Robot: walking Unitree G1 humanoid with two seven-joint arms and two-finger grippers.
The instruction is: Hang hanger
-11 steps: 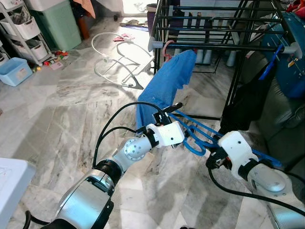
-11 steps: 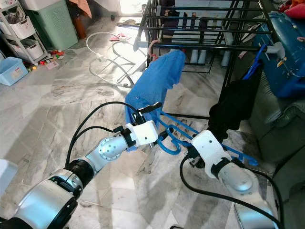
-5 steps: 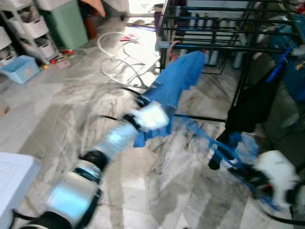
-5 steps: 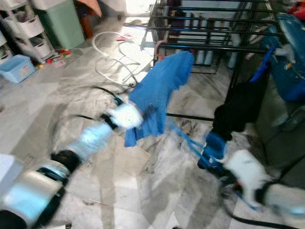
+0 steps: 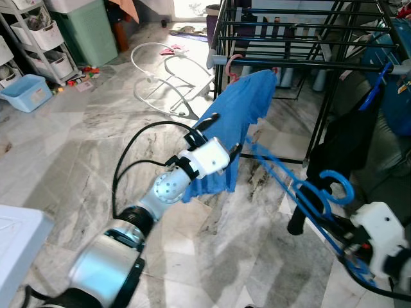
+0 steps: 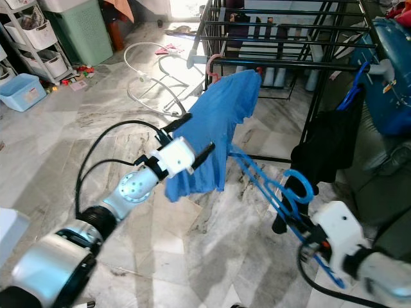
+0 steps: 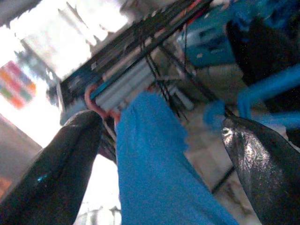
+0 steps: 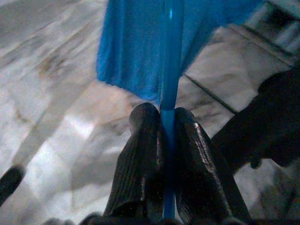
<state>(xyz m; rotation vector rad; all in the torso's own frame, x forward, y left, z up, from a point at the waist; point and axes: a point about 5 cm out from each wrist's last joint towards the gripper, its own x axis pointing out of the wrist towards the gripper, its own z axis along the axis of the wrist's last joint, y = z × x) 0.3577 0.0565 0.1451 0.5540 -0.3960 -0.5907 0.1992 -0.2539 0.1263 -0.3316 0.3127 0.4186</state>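
Two grippers in play. The right gripper (image 8: 161, 140) sits low on the near right, jaws clamped tight on a thin bar of the blue hanger (image 5: 302, 192), which pokes out between the two black fingers (image 8: 140, 164). That hanger slants up and left from the gripper across the marble floor (image 5: 77, 147), its curled hook (image 5: 334, 186) up in the air just in front of a black garment (image 5: 340, 138). It isn't on the rack; the drying rack (image 5: 282, 38) stands further back, and the hanger is held clear of its bars.

The left gripper (image 5: 218, 131) reaches out in the middle of the scene, jaws spread wide with nothing between them. It's short of a blue shirt (image 5: 241, 109) that hangs from a pink hook (image 5: 231, 64) on the rack's near rail. From the left wrist view the shirt sits beyond the two open fingers (image 7: 56, 168).

Far left there's a green bin (image 5: 83, 29), a small blue tub (image 5: 26, 93), and a white wire frame (image 5: 167, 80) lying on the floor.
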